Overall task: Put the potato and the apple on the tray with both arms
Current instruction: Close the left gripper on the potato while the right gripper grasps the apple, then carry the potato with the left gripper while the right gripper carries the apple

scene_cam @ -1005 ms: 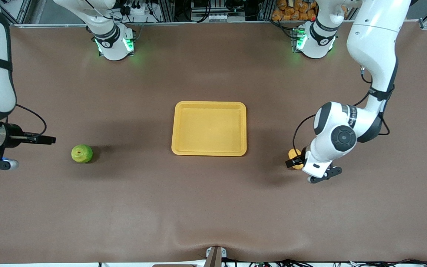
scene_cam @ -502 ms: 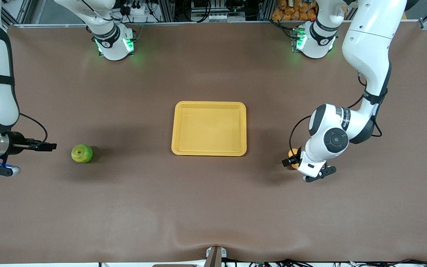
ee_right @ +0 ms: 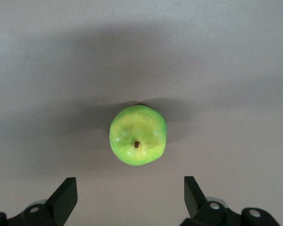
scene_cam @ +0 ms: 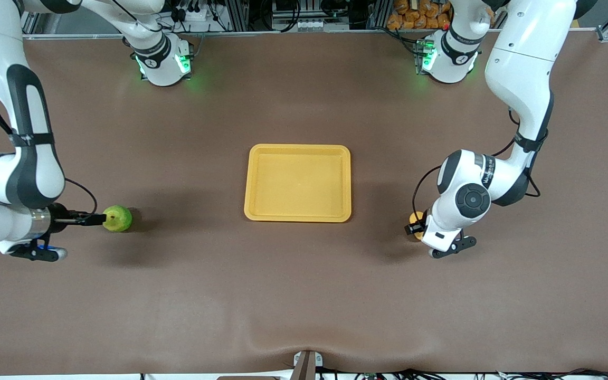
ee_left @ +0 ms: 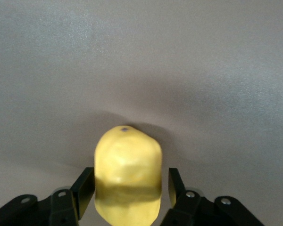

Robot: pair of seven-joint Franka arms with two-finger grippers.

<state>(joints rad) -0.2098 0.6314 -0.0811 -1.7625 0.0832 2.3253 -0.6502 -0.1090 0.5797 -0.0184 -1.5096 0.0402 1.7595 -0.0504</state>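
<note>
The yellow-orange tray (scene_cam: pixel 297 182) lies at the table's middle with nothing in it. The potato (scene_cam: pixel 416 216) lies on the table toward the left arm's end, mostly hidden by the left wrist. My left gripper (scene_cam: pixel 412 228) is down at it. In the left wrist view the potato (ee_left: pixel 127 160) sits between the open fingers of the left gripper (ee_left: pixel 130 181), one finger (ee_left: pixel 85 186) against it, the other a little off. The green apple (scene_cam: pixel 119 218) lies toward the right arm's end. My right gripper (scene_cam: pixel 97 219) is still well above it, open wide (ee_right: pixel 130 188), the apple (ee_right: pixel 137 134) ahead of the fingertips.
The brown mat covers the table. A metal bracket (scene_cam: pixel 306 364) sits at the table edge nearest the front camera. Orange packets (scene_cam: pixel 420 13) are stacked off the table near the left arm's base.
My right arm has swung in toward the apple, and its gripper is still well above it. My left gripper has come down a little over the potato.
</note>
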